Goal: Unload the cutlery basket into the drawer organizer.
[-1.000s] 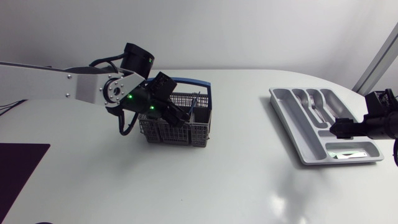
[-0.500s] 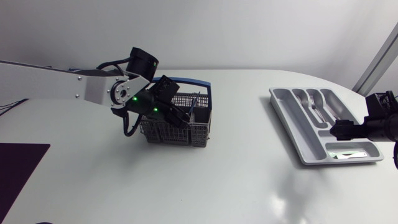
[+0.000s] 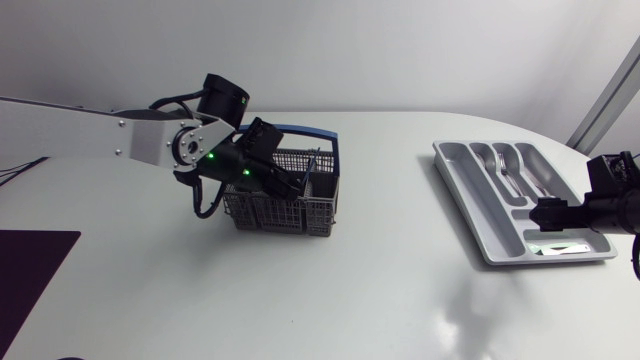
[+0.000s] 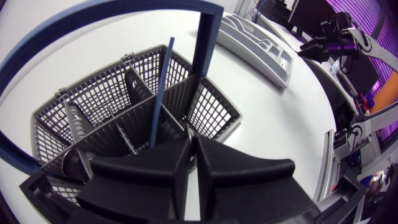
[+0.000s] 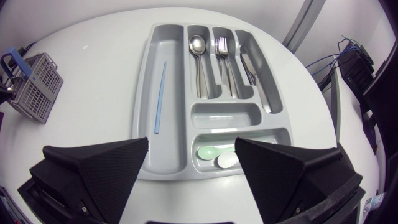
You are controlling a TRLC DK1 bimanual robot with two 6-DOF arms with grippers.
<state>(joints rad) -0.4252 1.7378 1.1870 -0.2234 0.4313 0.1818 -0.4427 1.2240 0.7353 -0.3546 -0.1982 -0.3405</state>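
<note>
Cutlery basket [image 3: 282,212], left of centre in the head view, sits under our left gripper [image 4: 191,144], whose fingers are closed on a thin silvery piece of cutlery. A blue stick [image 4: 160,99] stands upright just ahead. Our right gripper [image 5: 191,146] gapes wide and empty above the drawer organizer [image 3: 478,215] at the right.

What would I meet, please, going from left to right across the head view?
Silver-grey left arm link → grey mesh cutlery basket with blue handle → grey plastic drawer organizer.

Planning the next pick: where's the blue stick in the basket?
In the left wrist view the blue stick leans in the basket beside its handle, just ahead of the left hand.
</note>
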